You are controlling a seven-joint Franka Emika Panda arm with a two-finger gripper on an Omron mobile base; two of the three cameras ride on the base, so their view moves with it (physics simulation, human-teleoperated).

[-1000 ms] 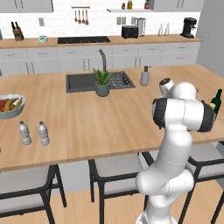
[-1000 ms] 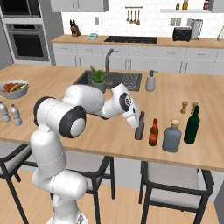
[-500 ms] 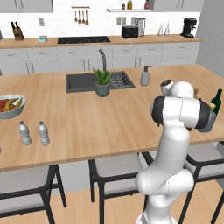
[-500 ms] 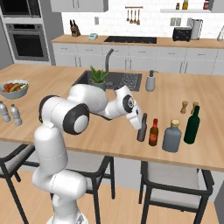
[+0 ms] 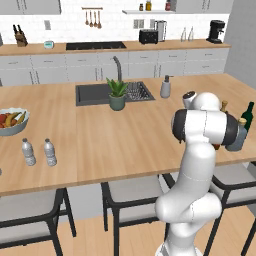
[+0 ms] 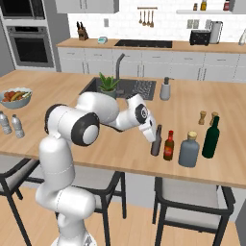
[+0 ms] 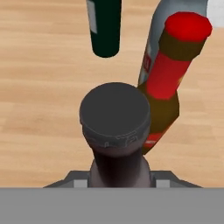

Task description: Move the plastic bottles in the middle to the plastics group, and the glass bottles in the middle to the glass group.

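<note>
You have the long wooden island counter [image 6: 62,91] carrying two sorted groups. Toward its right end the tall dark green wine bottle [image 6: 211,137], squat grey-blue corked bottle [image 6: 189,149] and brown red-capped bottle [image 6: 168,145] cluster by the near edge, so glass collects there. Your gripper [image 6: 154,140] is clenched on the near-black slim bottle [image 6: 156,141], just beside them
</note>
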